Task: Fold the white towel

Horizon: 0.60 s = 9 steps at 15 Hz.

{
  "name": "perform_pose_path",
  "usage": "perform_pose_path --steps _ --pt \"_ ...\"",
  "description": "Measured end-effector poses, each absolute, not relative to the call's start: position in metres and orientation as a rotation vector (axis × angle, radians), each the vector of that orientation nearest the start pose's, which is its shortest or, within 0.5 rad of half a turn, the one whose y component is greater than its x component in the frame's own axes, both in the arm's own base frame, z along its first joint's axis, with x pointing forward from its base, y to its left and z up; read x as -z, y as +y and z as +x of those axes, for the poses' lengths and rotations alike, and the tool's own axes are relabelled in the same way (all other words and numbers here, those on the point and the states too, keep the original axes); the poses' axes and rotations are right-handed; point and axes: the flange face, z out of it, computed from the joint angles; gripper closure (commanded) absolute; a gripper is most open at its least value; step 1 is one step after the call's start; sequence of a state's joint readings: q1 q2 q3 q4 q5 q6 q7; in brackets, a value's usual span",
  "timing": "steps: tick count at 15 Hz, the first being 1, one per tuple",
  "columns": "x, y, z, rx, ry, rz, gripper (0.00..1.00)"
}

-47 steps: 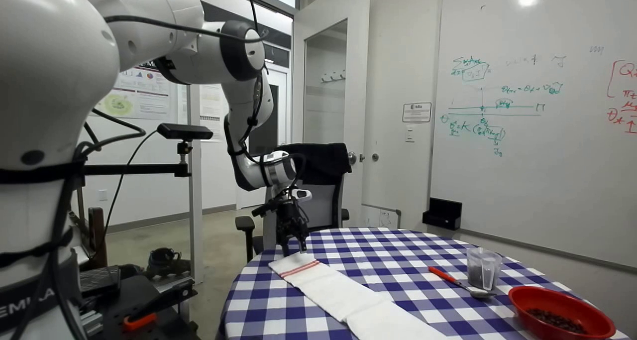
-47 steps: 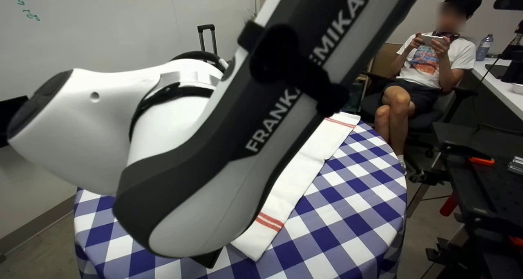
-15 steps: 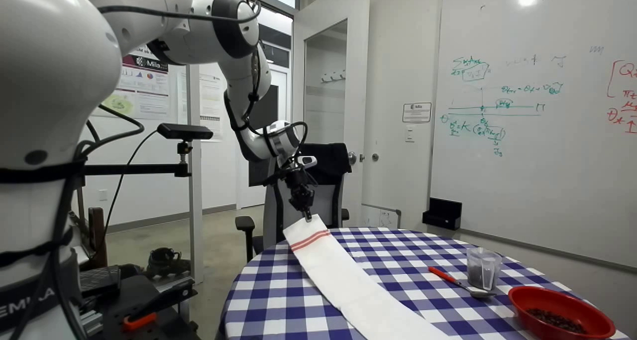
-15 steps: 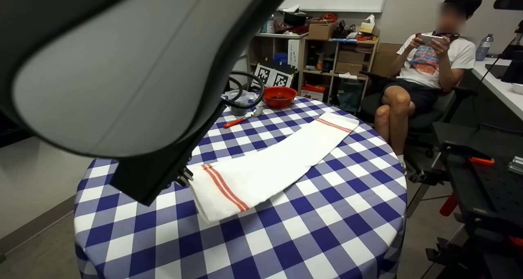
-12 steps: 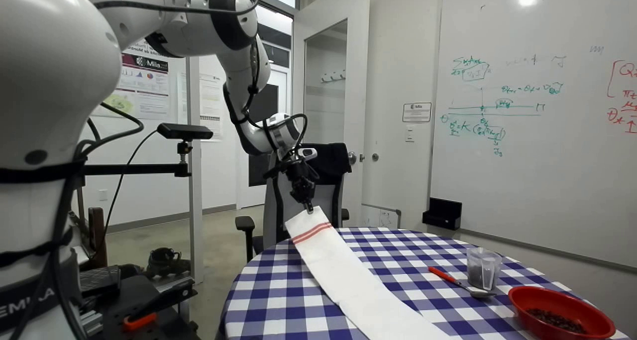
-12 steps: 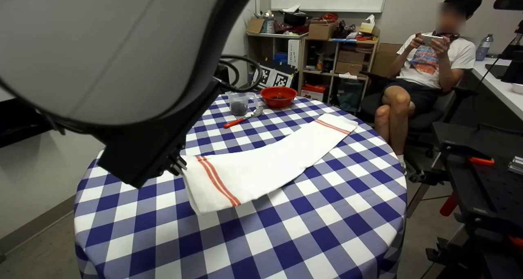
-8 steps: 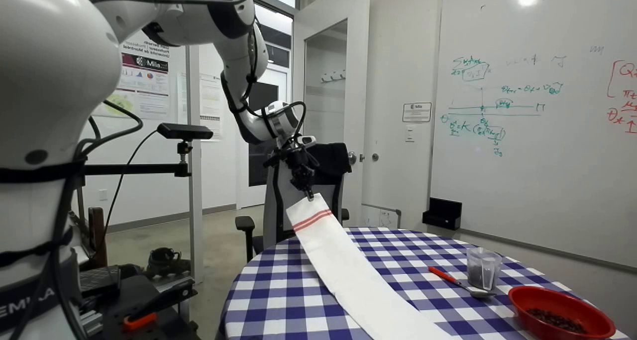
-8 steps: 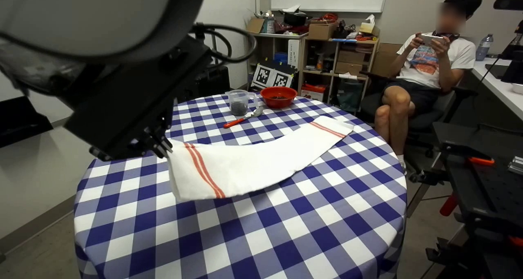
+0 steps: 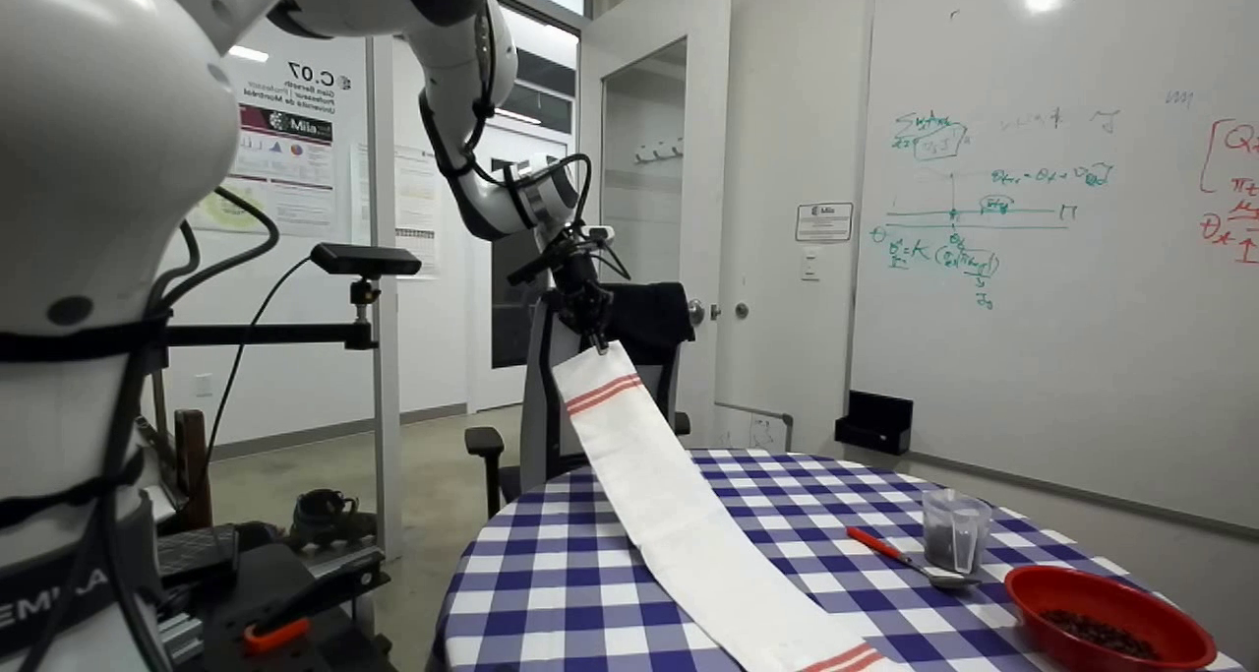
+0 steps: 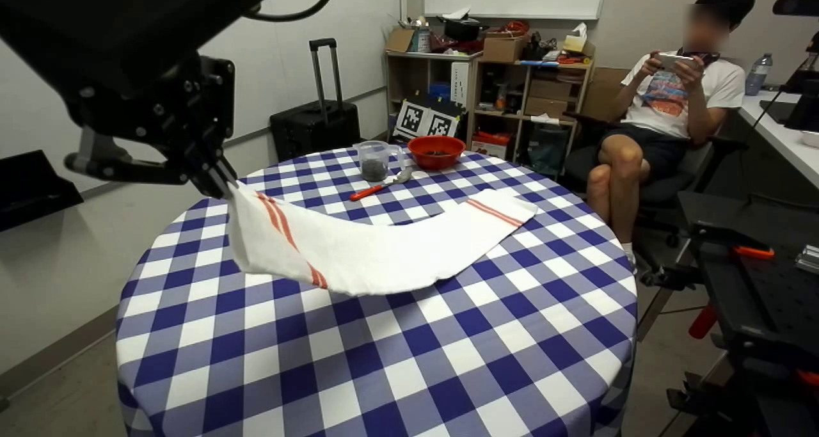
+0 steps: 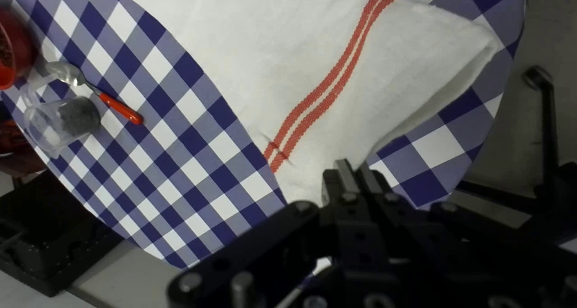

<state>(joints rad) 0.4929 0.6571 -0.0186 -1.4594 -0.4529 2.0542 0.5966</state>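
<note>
The white towel [image 10: 397, 258] with red stripes hangs in a slanting sag from my gripper [image 10: 224, 184] down to the checked table. My jaws are shut on a corner of its striped near end, well above the tabletop. In the wrist view the fingertips of my gripper [image 11: 356, 170] pinch the edge of the towel [image 11: 279, 42], whose free corner droops to the side with its layers slightly parted. The far striped end lies flat on the cloth. In an exterior view the towel [image 9: 679, 505] rises to my gripper [image 9: 602, 345] in front of a chair.
A blue-and-white checked tablecloth [image 10: 409, 360] covers the round table. Toward its far side stand a red bowl [image 10: 436, 162], a clear cup [image 10: 384, 149] with dark contents and a red-handled spoon [image 10: 368, 192]. A black chair [image 9: 644, 318] stands behind the gripper. A person [image 10: 668, 98] sits beyond the table.
From low at the table, my gripper has taken the towel's near end and lifted it steadily higher. The far striped end has slid a little across the tablecloth toward the gripper.
</note>
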Motion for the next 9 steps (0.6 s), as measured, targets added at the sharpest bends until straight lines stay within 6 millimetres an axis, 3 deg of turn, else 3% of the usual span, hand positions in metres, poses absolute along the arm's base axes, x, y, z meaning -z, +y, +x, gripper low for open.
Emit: perform_pose_path --steps 4,9 --pt "-0.323 0.302 0.638 0.249 -0.317 -3.491 0.99" --pt "-0.371 0.299 0.634 0.273 -0.414 -3.470 0.99"
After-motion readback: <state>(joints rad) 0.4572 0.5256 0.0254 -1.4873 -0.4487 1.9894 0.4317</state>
